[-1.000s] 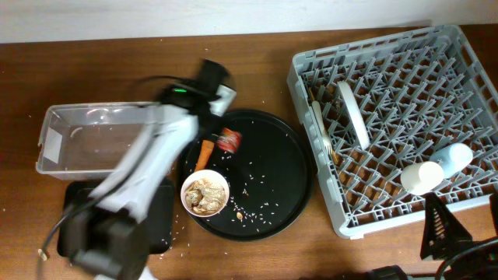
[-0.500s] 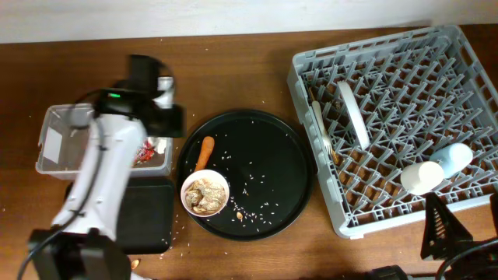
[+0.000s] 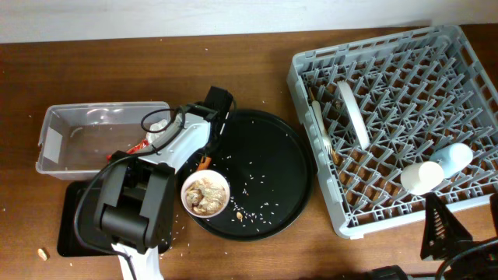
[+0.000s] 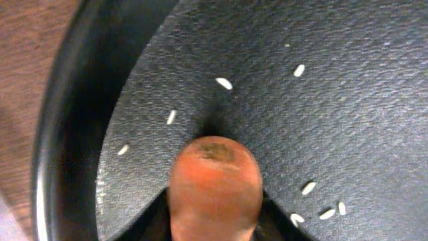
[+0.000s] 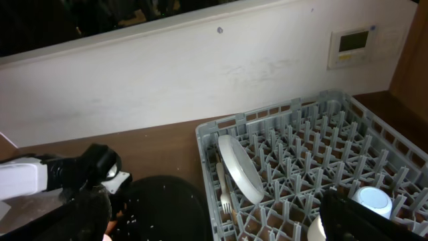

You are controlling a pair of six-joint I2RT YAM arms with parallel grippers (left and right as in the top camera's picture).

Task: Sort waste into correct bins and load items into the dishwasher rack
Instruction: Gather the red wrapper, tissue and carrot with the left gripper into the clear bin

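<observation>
The orange carrot stub (image 4: 214, 171) lies at the left edge of the big round black tray (image 3: 272, 152). My left gripper (image 3: 207, 154) is down on it, and its dark fingers (image 4: 215, 224) press both sides of the stub. The red wrapper (image 3: 140, 146) lies in the clear tub (image 3: 78, 124). A white bowl (image 3: 205, 193) holding beige food scraps stands on the round tray. The grey rack (image 3: 389, 70) holds the plate (image 3: 354, 113), fork (image 3: 320, 124) and two cups (image 3: 421, 176). My right gripper (image 3: 443, 227) is held still high above the table near the rack's front edge; its jaws are wide open.
The shallow black rectangular tray (image 3: 78, 233) lies in front of the tub, partly under my left arm. Loose rice grains (image 3: 264, 208) are scattered on the round tray. The right wrist view shows the rack (image 5: 301, 134) and the wall behind.
My left gripper carried the red wrapper from the round tray to the clear tub, let it go there, and has come back down onto the carrot stub.
</observation>
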